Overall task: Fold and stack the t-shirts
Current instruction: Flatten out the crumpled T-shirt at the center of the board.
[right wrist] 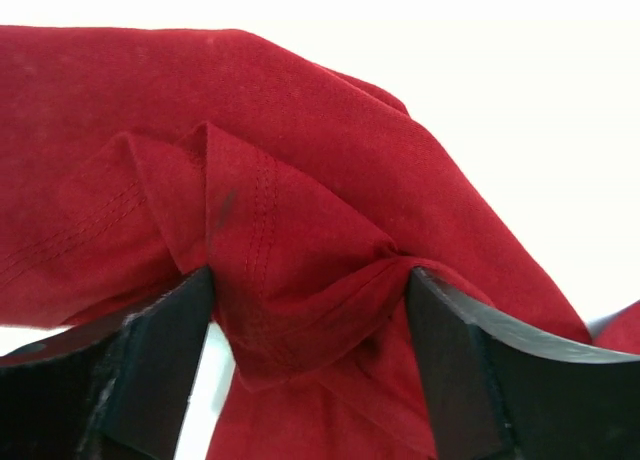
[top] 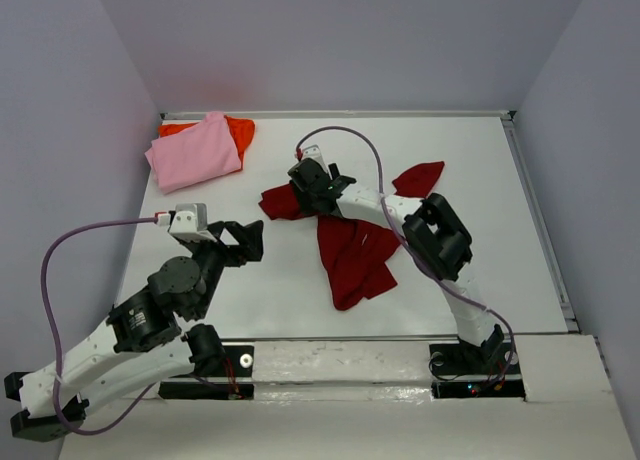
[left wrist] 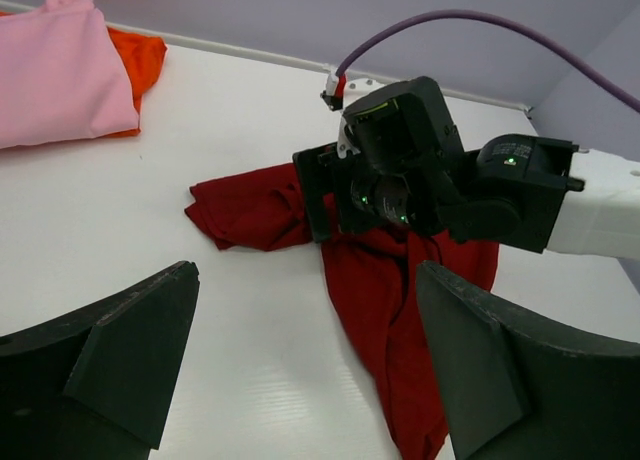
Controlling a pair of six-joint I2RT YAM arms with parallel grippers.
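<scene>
Your right pincer [right wrist: 310, 320] stands jaws apart astride a bunched fold of the dark crimson t-shirt [top: 350, 262], which lies crumpled at mid-frame on the tabletop [top: 500, 250]; your left pincer [top: 252, 242] hovers wide apart, lower left; the pink t-shirt [top: 195, 152] lies on the orange-red t-shirt [top: 241, 130], upper left.

Crimson t-shirt [top: 350, 255] in the middle of the frame is soft matt knit cloth, all rumpled, and the right wrist view shows double rows of stitching along a hem. Pink t-shirt [top: 195, 152] and orange-red t-shirt [top: 240, 130] at upper left look like the same matt fabric. Table [top: 480, 180] is smooth white with a slight sheen. Left gripper [left wrist: 308, 270] and right gripper [right wrist: 310, 275] have matt black, faintly grainy plastic fingers. The arm shell [left wrist: 600, 210] is glossy white plastic, and the purple cable [left wrist: 480, 16] looks rubbery.
</scene>
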